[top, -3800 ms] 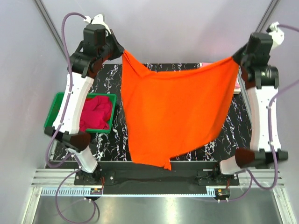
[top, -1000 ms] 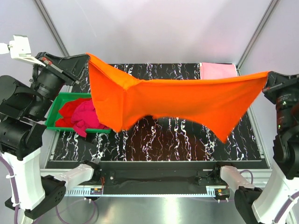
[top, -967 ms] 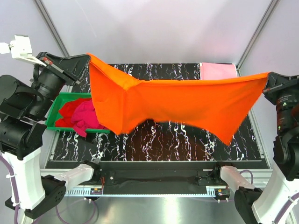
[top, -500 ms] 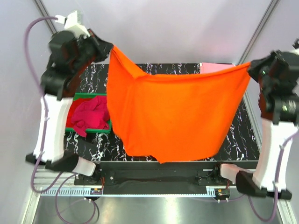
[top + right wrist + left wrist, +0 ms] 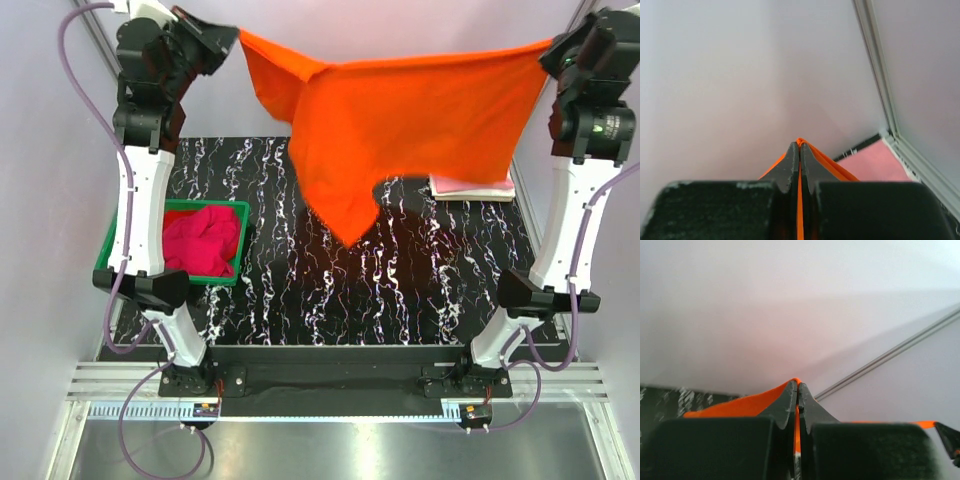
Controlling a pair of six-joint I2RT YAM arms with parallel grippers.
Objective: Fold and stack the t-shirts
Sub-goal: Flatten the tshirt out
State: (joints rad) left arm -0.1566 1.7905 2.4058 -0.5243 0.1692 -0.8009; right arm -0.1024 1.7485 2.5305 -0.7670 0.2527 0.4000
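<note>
Your left gripper (image 5: 232,38) and right gripper (image 5: 548,48) each pinch tight a top corner of the soft bright orange cloth t-shirt (image 5: 400,120). It hangs high, from 11 to 2 o'clock. It looks light and floppy, so hold it by corners.

blocked: orange shirt (image 5: 400,110) spans far side; green bin (image 5: 215,204) left; pink shirt (image 5: 475,186) right | free: table (image 5: 350,290) centre
</note>
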